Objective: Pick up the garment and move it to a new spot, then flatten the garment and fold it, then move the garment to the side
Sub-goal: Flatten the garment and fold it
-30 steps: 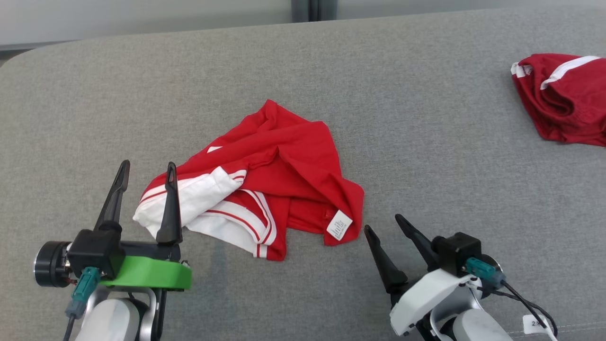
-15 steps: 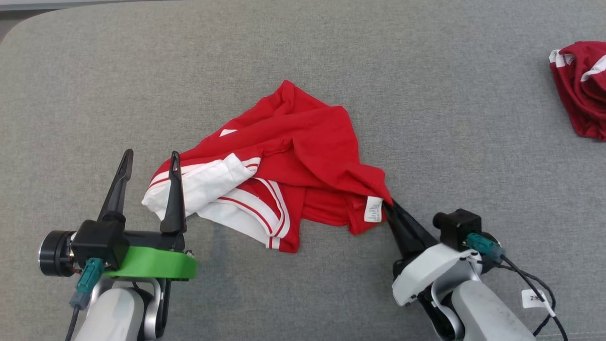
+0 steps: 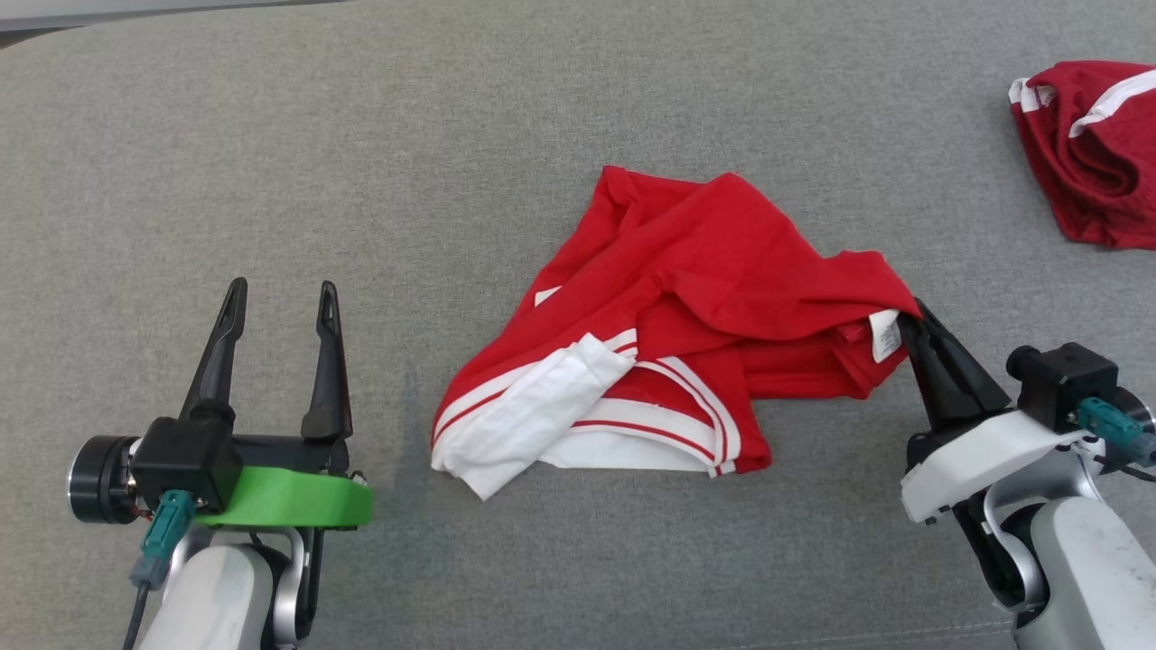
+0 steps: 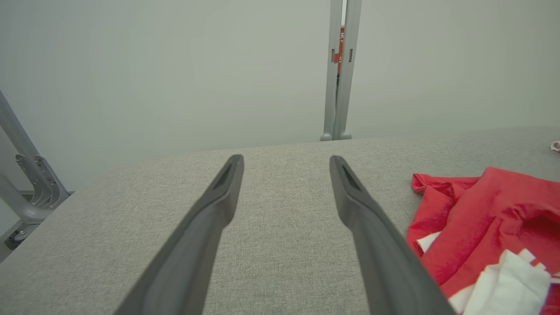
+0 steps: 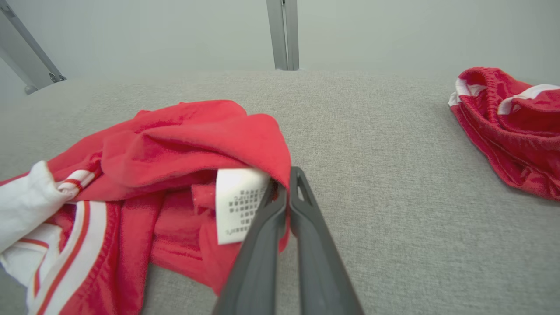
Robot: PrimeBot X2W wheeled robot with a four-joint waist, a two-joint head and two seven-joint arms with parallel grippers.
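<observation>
Right gripper [image 3: 910, 311] at mid-right of head view, jaws clenched on the garment's [image 3: 713, 271] right corner. It pinches red fabric just beside the white label [image 3: 885, 336]; right wrist view confirms fabric between the fingers. Garment lies crumpled at centre frame on the grey pad [image 3: 452, 135], with red folds on top and the white striped part at the heap's lower left. Left gripper [image 3: 282, 289] at lower left, jaws spread, released, well apart from the garment. Dark red garment [image 3: 1084, 153] bunched at upper right, untouched.
</observation>
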